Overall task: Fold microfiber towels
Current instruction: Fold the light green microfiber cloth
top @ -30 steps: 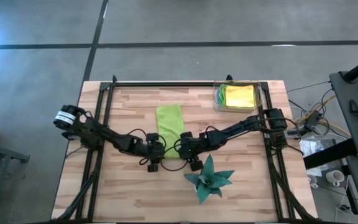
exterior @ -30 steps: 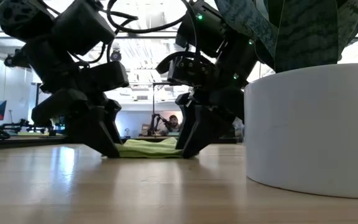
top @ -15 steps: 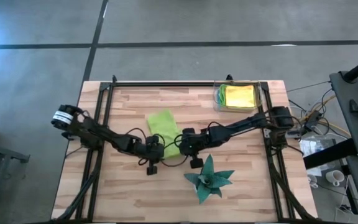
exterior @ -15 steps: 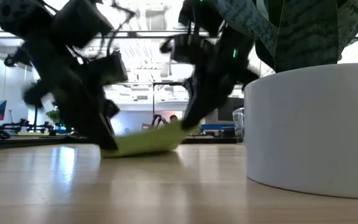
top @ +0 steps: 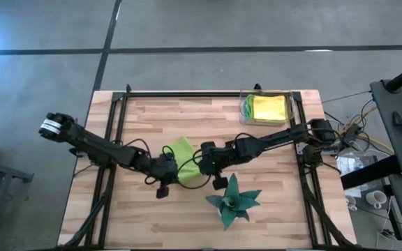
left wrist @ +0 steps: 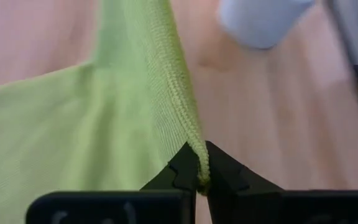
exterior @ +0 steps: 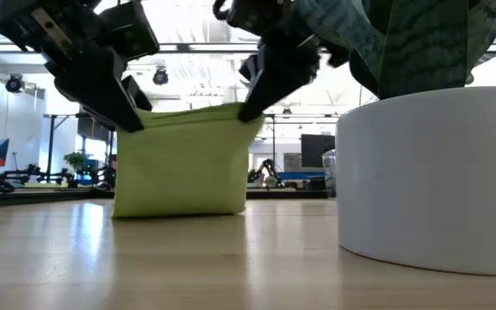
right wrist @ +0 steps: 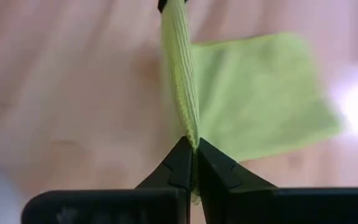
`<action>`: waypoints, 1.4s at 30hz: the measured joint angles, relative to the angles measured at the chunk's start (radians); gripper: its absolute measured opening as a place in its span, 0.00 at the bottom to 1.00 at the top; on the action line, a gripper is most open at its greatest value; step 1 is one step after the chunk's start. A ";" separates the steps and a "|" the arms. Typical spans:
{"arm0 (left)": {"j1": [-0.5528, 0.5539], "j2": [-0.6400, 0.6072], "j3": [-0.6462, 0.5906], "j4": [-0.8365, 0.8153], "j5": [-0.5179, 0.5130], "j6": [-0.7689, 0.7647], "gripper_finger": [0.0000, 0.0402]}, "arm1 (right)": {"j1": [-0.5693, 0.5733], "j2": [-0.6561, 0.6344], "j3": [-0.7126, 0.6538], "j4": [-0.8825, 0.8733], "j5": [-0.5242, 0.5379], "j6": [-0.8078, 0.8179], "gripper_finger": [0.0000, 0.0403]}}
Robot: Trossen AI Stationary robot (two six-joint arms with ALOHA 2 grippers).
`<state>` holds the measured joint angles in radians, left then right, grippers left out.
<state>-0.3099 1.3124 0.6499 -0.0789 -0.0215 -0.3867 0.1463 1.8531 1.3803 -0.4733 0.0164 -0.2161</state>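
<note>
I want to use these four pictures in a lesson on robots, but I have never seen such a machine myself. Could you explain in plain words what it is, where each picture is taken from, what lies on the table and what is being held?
It is a robot with two dark arms at a wooden table, each ending in a two-finger gripper. One picture looks straight down, one looks level across the tabletop, and two come from cameras on the wrists.

The left gripper and the right gripper are each shut on a top corner of a lime green towel; its lower edge touches the table. The wrist views show the fingers pinching its hem.

A yellow towel lies in a tray at the far right corner. A teal spiky plant stands in a white pot near the front.
</note>
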 joint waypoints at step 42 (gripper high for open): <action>0.238 -0.160 -0.130 -0.237 -0.415 0.053 0.01 | -0.284 0.321 0.236 0.193 0.117 -0.376 0.03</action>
<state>-0.0719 1.1520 0.5200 -0.3157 -0.4364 -0.3336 -0.1372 2.1737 1.6161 -0.2801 0.1329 -0.5919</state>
